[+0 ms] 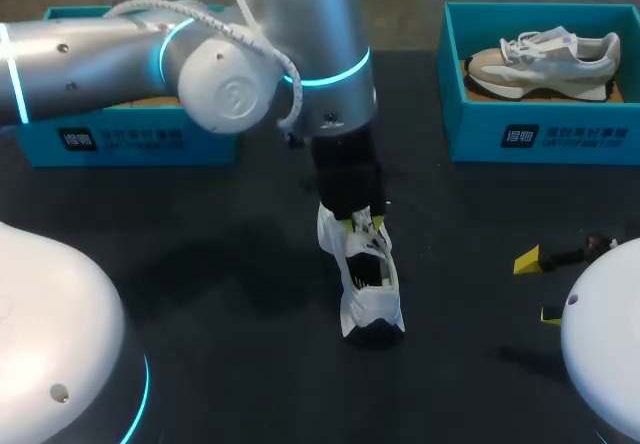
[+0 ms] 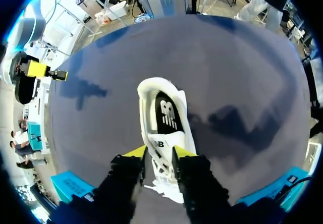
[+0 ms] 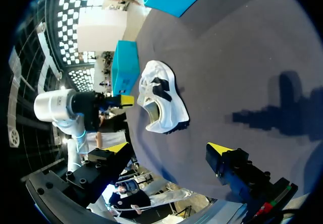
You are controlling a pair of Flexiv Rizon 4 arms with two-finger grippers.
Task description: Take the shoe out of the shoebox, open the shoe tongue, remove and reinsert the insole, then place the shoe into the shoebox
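Note:
A white shoe (image 1: 368, 286) with a black insole stands on the dark table near the middle, heel toward me. It also shows in the left wrist view as the shoe (image 2: 164, 108) and in the right wrist view as the shoe (image 3: 161, 103). My left arm reaches in over it. The left gripper (image 1: 362, 226) sits at the laced end, and in its own view the left gripper (image 2: 159, 153) has both yellow tips pressed against the tongue and laces between them. My right gripper (image 1: 540, 287) hovers at the table's right, apart from the shoe. The right gripper (image 3: 169, 148) is wide open with nothing in it.
A teal shoebox (image 1: 540, 134) at the back right holds a beige shoe (image 1: 540, 59). A second teal shoebox (image 1: 120, 144) stands at the back left, partly behind my left arm. Bare dark table lies between the shoe and my right gripper.

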